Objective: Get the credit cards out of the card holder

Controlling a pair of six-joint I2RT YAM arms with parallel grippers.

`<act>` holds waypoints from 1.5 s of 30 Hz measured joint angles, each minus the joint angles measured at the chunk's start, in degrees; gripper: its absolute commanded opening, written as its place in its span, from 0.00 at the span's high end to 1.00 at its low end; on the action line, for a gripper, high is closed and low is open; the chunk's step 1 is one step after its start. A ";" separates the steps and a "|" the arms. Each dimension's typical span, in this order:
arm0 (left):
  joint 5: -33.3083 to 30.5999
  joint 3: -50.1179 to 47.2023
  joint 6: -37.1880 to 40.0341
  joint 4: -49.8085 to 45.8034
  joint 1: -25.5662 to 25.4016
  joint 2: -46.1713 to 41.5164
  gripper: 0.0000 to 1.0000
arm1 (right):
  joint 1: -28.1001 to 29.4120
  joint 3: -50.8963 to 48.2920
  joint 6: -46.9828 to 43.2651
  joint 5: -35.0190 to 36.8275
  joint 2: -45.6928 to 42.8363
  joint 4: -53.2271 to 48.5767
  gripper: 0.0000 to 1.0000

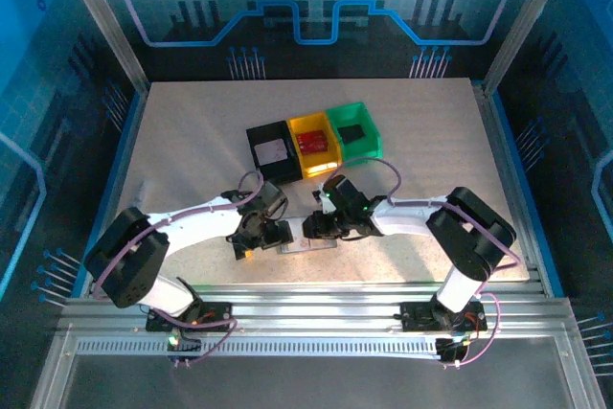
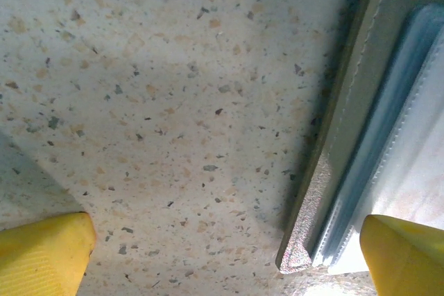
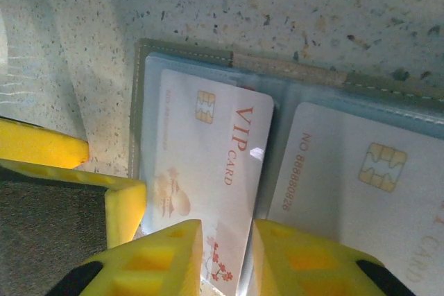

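Observation:
The grey card holder (image 1: 308,246) lies open on the table between both grippers. In the right wrist view its pale sleeves (image 3: 291,67) show two whitish credit cards, a left one (image 3: 208,150) marked VIP CARD and a right one (image 3: 347,171). My right gripper (image 3: 227,240) (image 1: 318,229) has its jaws drawn close, with the left card's near end between them; that card sits slightly raised and askew. My left gripper (image 2: 225,254) (image 1: 259,237) stands wide open at the holder's left edge (image 2: 340,157), one yellow fingertip (image 2: 406,254) over the sleeve.
Three small bins stand in a row behind the holder: black (image 1: 257,162) with a whitish card, yellow (image 1: 330,158) with a red card, green (image 1: 375,136) with a black block. The speckled table (image 1: 192,141) stretches to either side, with a metal rail (image 1: 306,308) along the near edge.

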 measured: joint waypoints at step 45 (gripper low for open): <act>-2.60 0.83 -1.49 -0.92 -2.32 3.39 0.01 | 0.61 -3.50 1.25 0.44 2.05 10.12 1.00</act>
